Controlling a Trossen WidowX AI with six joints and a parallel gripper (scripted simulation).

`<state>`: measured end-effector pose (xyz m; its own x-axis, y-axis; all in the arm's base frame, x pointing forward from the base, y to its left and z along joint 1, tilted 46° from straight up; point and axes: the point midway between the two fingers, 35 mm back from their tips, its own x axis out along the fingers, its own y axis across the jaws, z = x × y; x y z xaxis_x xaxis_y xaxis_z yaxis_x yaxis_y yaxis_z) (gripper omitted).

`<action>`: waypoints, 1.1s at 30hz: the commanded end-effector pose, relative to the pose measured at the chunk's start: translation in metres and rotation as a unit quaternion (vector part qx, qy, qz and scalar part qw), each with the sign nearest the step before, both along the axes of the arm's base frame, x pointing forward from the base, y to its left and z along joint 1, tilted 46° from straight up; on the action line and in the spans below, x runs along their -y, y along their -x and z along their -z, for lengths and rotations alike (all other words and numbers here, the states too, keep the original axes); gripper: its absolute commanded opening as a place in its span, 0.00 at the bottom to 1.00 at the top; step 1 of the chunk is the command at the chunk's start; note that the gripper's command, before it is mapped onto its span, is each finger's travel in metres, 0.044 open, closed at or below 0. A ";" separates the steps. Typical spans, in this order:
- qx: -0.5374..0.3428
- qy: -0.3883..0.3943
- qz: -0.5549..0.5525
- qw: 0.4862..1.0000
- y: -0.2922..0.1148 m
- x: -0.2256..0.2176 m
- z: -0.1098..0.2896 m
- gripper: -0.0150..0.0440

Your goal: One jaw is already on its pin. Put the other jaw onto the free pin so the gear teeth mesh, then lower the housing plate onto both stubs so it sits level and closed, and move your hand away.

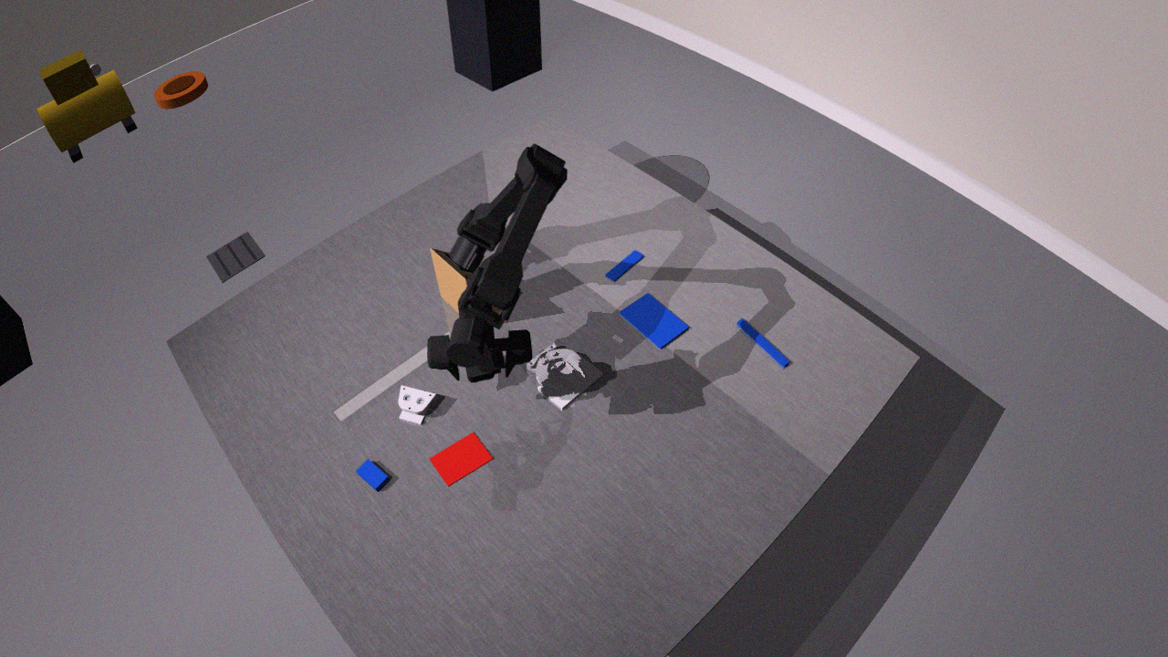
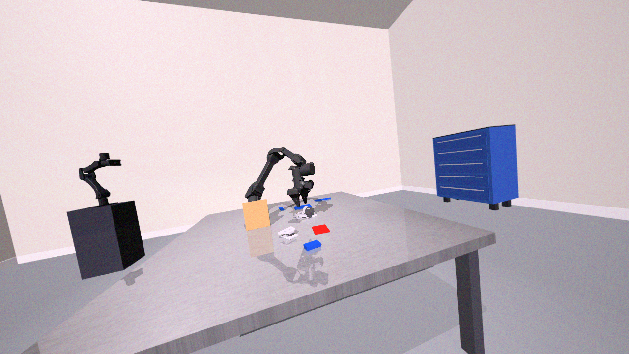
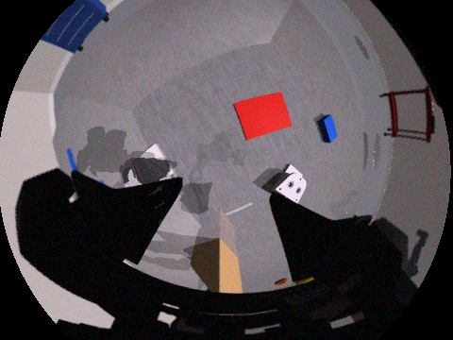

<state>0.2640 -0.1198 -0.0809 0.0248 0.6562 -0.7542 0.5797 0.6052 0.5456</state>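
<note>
The white gripper assembly with the jaws [image 1: 563, 401] [image 2: 300, 216] [image 3: 155, 151] sits on the table, largely in the arm's shadow. Whether its jaws are on both pins and the teeth mesh cannot be told. The white housing plate [image 1: 416, 396] [image 2: 287, 231] [image 3: 286, 189], with two round holes, is apart from that assembly, propped at a tilt on a small white support. My gripper [image 1: 480, 375] [image 2: 301, 204] [image 3: 226, 189] is wide open and empty, raised above the table. In the wrist view the assembly lies beyond my left finger and the plate just beyond my right fingertip.
A red sheet [image 1: 461, 459] [image 2: 321, 229] [image 3: 262, 115] and a blue block [image 1: 372, 474] [image 2: 312, 245] [image 3: 330, 128] lie near the plate. A tan panel [image 1: 447, 281] [image 2: 256, 215] [image 3: 230, 271] stands by the arm's base. A blue sheet [image 1: 653, 320] and two blue bars lie beyond the assembly.
</note>
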 end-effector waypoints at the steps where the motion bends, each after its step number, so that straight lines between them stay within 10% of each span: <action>1: -0.030 -0.002 0.028 0.999 0.021 0.023 0.020 1.00; 17: -0.133 -0.033 0.136 0.981 0.107 0.071 0.083 1.00; 33: -0.134 -0.034 0.136 0.981 0.109 0.042 0.110 1.00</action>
<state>0.1543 -0.1647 -0.1883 0.0063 0.7051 -0.7090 0.8409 0.3800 0.3853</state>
